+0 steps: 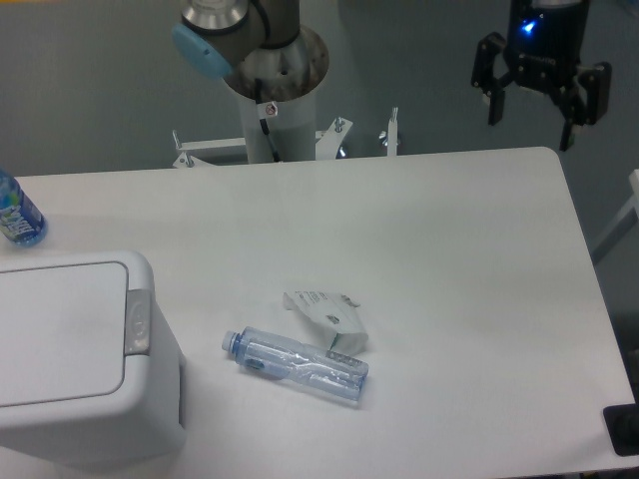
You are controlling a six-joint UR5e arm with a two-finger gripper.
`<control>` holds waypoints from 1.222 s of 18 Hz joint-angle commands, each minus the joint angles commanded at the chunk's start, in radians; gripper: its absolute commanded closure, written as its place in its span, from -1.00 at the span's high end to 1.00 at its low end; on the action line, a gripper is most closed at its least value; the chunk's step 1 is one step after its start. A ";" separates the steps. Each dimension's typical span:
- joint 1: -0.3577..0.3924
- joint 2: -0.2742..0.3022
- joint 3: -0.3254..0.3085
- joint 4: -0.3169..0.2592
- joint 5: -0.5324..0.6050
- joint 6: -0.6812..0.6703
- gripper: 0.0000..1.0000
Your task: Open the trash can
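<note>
The fixed camera looks down on a white table (419,259) with the gripper (531,112) hanging above its far right corner, a blue light lit on the body above it. Its fingers (495,98) are spread wide apart with only air between them, gripping nothing. Far from those fingers, diagonally across the table toward the near left corner of the view, stands the trash can (80,399), a white bin with rounded corners; its flat lid lies shut, level with the rim, and the grey push-button tab (138,321) sits on the rim edge that faces the fingers' side of the table. Between the bin and the fingers, closer to the bin, a clear plastic bottle (298,366) lies on its side, its cap end pointing toward the bin. A crumpled white carton (327,314) rests touching the bottle on the side nearer the fingers. Well to the left of the fingers, at the left edge of the view beyond the bin, part of a blue-labelled bottle (17,215) shows. The arm's base column (277,110) rises behind the table's far edge, left of the fingers.
</note>
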 joint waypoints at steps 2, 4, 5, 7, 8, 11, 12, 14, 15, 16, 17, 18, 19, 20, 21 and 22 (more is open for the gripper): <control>0.000 0.002 -0.002 0.002 0.003 0.000 1.00; 0.000 0.002 -0.003 -0.002 0.005 0.000 1.00; 0.000 0.000 -0.002 -0.003 0.003 0.000 1.00; -0.002 -0.003 -0.003 -0.003 0.002 -0.003 1.00; -0.002 -0.006 -0.002 -0.003 0.000 -0.020 1.00; -0.017 -0.017 0.008 -0.002 -0.008 -0.196 1.00; -0.043 -0.032 0.017 0.015 -0.014 -0.268 1.00; -0.101 -0.058 0.023 0.076 -0.014 -0.429 1.00; -0.124 -0.072 0.023 0.106 -0.014 -0.512 1.00; -0.147 -0.087 0.025 0.136 -0.014 -0.597 1.00; -0.178 -0.098 0.026 0.170 -0.015 -0.682 1.00; -0.214 -0.107 0.026 0.198 -0.015 -0.756 1.00; -0.244 -0.117 0.028 0.207 -0.015 -0.815 1.00; -0.265 -0.124 0.029 0.209 -0.018 -0.869 1.00; -0.281 -0.126 0.029 0.207 -0.029 -0.915 1.00; -0.296 -0.130 0.029 0.207 -0.060 -0.966 1.00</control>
